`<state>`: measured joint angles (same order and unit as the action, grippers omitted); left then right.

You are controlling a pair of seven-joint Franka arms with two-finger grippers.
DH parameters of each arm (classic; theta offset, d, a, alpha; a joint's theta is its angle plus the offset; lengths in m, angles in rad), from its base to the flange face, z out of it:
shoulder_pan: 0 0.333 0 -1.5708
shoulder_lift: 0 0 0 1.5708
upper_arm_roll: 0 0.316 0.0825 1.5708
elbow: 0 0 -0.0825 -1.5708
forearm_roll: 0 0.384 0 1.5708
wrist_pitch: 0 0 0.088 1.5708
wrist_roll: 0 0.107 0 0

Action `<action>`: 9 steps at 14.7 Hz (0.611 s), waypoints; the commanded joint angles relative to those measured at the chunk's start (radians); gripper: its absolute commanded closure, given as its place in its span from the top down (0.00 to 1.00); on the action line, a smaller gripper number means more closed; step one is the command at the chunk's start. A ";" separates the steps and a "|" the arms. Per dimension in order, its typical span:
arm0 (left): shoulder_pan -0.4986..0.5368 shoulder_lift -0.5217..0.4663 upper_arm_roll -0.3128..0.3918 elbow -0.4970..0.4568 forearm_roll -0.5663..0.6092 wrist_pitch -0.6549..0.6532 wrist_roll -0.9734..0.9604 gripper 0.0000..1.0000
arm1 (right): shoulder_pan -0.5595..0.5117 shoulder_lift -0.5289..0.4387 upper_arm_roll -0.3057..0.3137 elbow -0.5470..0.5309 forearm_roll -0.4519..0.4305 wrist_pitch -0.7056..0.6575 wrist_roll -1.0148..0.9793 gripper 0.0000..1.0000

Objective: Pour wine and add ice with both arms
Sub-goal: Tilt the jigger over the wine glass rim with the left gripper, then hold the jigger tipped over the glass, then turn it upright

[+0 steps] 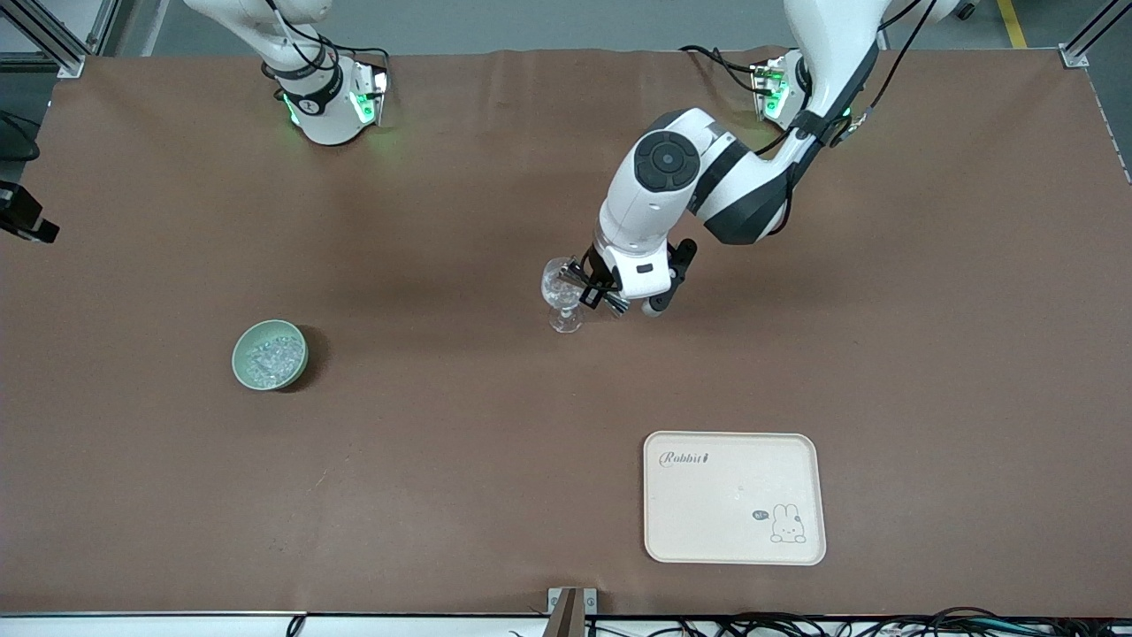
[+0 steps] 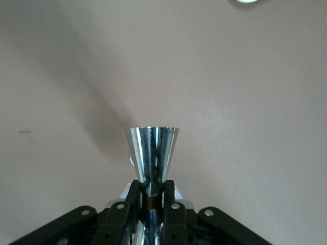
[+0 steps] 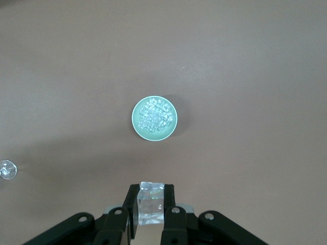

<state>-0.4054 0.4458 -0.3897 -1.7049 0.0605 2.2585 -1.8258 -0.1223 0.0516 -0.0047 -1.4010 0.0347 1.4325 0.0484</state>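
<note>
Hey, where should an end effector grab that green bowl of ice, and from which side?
Probably pinch the rim of the green bowl, coming straight down from above: it sits upright and open, the ice fills its middle, and its round wall has no handle.

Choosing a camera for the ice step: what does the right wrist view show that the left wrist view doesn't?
Only the right wrist view: the right tool shut on a clear cube, plus the bowl of ice and the glass on the table. Only the left wrist view: the left tool shut on a metal jigger. Both: the brown table.
</note>
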 commanded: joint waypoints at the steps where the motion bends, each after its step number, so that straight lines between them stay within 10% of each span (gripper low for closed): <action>1: -0.023 -0.001 0.006 0.014 0.070 -0.007 -0.047 0.00 | -0.020 -0.035 0.017 -0.038 0.010 0.003 -0.002 0.01; 9: -0.041 -0.012 0.009 0.016 0.094 -0.054 -0.072 0.00 | -0.020 -0.035 0.017 -0.038 0.010 0.002 -0.004 0.01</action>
<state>-0.4273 0.4467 -0.3897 -1.7037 0.1186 2.2327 -1.8567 -0.1223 0.0516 -0.0044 -1.4012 0.0347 1.4299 0.0484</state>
